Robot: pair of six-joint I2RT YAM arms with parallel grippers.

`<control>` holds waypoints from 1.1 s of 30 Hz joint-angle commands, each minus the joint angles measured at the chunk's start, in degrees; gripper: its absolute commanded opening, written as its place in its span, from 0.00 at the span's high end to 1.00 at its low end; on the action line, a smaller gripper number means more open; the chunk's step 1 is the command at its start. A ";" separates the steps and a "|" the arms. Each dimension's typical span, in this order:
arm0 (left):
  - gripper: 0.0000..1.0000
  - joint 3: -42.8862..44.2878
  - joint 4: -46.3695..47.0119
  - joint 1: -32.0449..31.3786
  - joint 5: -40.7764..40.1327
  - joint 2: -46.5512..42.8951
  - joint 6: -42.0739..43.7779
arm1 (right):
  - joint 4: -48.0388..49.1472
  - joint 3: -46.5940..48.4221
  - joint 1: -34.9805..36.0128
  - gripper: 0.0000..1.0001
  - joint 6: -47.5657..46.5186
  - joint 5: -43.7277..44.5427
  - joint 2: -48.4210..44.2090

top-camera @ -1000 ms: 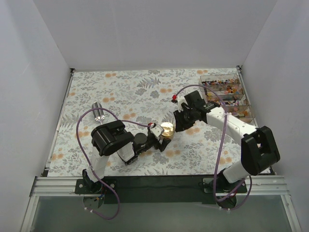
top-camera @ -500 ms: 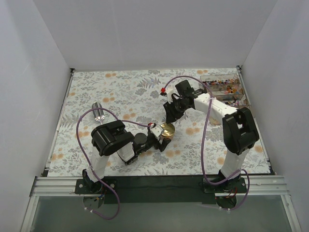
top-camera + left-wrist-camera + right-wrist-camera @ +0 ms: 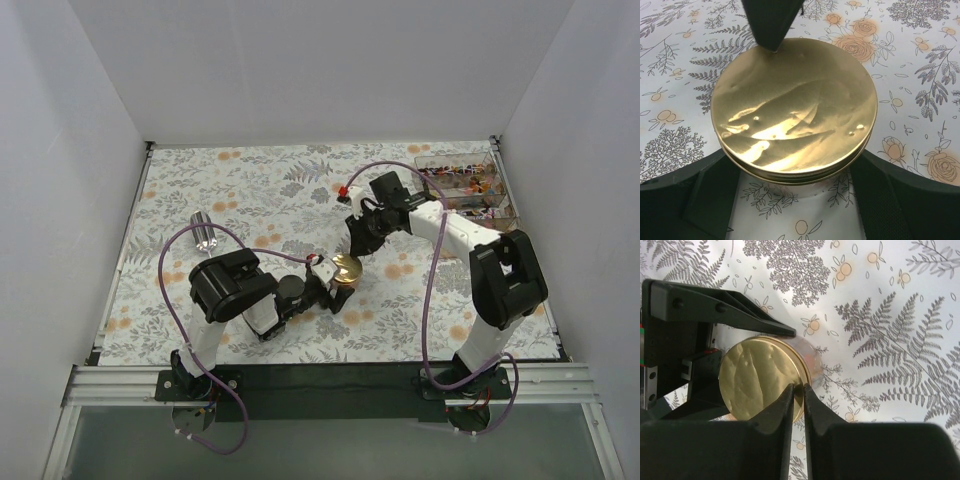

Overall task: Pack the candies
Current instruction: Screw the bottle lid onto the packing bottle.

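Observation:
The candies lie as tiny mixed-colour sweets in the clear compartment box at the back right. A small clear jar with a gold lid stands mid-table. My left gripper is shut on the jar, one finger pressed against each side of its body. My right gripper points down at the lid's far edge. Its fingers are shut to a thin slit, and the tips touch the rim. A reddish tint shows through the jar wall.
A silver cylinder lies on the floral cloth at the left. White walls close in the left, back and right. The compartment box sits against the right wall, behind the right arm's elbow.
My right arm swung left, away from the box, and its fingertips came down on the lid's far edge, with the jaws drawn narrower. My left gripper and the jar stayed put.

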 commanded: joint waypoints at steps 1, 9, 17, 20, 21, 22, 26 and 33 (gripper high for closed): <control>0.30 -1.53 23.56 0.46 -4.58 4.33 3.27 | -5.86 -5.31 2.84 0.83 3.27 -2.25 -3.71; 0.32 -1.79 23.29 0.55 -5.20 4.06 3.53 | 2.31 -18.75 7.07 0.85 16.80 -0.49 -12.66; 0.32 -2.14 23.90 0.46 -4.32 4.15 3.27 | 1.79 -14.13 2.24 0.85 14.10 7.87 -16.73; 0.32 -2.23 24.08 0.55 -4.14 4.15 3.27 | 0.39 -7.12 0.21 0.79 8.92 5.58 -12.79; 0.32 -2.23 24.08 0.46 -4.14 4.15 3.27 | -0.40 -4.82 0.21 0.77 6.47 5.40 -9.90; 0.32 -2.23 24.08 0.46 -4.14 4.24 3.27 | -1.28 -3.06 0.21 0.71 5.58 4.79 -8.48; 0.32 -2.23 23.90 0.46 -4.06 4.41 3.18 | -2.07 3.89 0.21 0.60 2.41 -0.12 -2.15; 0.32 -2.05 23.81 0.46 -4.06 4.68 3.18 | -4.71 8.92 1.18 0.59 -0.41 -3.13 4.36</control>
